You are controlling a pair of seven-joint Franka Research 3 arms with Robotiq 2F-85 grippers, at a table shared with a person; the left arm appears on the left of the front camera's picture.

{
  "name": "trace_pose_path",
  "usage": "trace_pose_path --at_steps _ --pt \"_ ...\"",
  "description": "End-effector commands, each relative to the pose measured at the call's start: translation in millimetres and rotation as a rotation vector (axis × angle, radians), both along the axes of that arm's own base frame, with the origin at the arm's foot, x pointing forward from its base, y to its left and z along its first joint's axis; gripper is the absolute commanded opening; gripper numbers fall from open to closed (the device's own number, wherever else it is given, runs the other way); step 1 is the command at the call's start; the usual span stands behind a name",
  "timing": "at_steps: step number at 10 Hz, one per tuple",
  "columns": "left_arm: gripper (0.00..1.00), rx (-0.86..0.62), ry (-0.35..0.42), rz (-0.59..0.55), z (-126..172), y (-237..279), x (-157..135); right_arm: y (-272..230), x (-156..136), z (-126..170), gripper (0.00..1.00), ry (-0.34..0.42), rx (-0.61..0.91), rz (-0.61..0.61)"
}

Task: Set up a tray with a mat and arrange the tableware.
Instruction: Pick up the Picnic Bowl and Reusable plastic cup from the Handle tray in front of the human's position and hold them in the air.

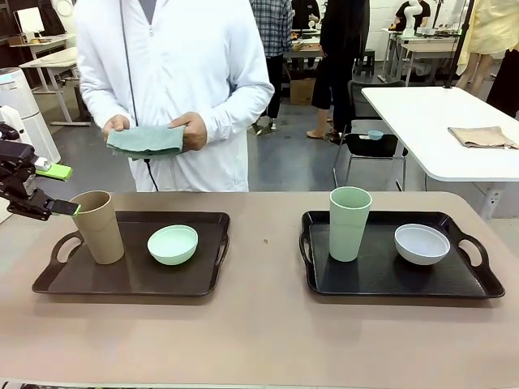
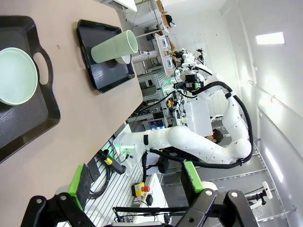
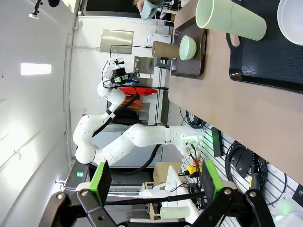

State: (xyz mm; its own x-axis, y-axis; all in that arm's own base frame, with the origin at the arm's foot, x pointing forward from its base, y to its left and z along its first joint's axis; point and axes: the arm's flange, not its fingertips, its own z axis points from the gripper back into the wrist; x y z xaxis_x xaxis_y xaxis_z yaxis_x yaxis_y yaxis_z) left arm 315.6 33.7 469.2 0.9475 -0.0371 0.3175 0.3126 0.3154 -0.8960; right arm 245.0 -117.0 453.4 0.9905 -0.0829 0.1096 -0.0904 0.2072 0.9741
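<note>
Just beside the left tool (image 1: 63,190) stands the tan cup (image 1: 97,227).

Found the table (image 1: 259,340) top smooth and matt, a tan laminate by its look. Recorded the dark brown left tray (image 1: 130,290) and the black right tray (image 1: 405,293) as plastic: finely grained floors, smoother rims with a slight sheen. Noted the tan cup (image 1: 97,227) and the pale green cup (image 1: 349,224) as matt plastic, smooth-walled. Logged the mint green bowl (image 1: 173,245) as smooth with a soft satin sheen, the white bowl (image 1: 422,244) likewise, somewhat glossier. Identified the folded mat (image 1: 146,140) as soft teal cloth, matt. Observed the left gripper (image 2: 135,175) fingers (image 2: 78,182) in matt black with green rubbery-looking pads.
</note>
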Motion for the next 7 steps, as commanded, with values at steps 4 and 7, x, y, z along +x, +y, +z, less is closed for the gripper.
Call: trace_pose_path --at_steps 4,7 --pt "1.00 -0.022 -0.025 0.000 -0.4 -0.8 -0.5 -0.6 -1.5 -0.8 1.00 -0.021 -0.015 0.004" --pt "1.00 0.000 0.000 0.000 0.0 -0.1 0.0 0.0 0.0 0.0 1.00 0.000 0.000 0.000"
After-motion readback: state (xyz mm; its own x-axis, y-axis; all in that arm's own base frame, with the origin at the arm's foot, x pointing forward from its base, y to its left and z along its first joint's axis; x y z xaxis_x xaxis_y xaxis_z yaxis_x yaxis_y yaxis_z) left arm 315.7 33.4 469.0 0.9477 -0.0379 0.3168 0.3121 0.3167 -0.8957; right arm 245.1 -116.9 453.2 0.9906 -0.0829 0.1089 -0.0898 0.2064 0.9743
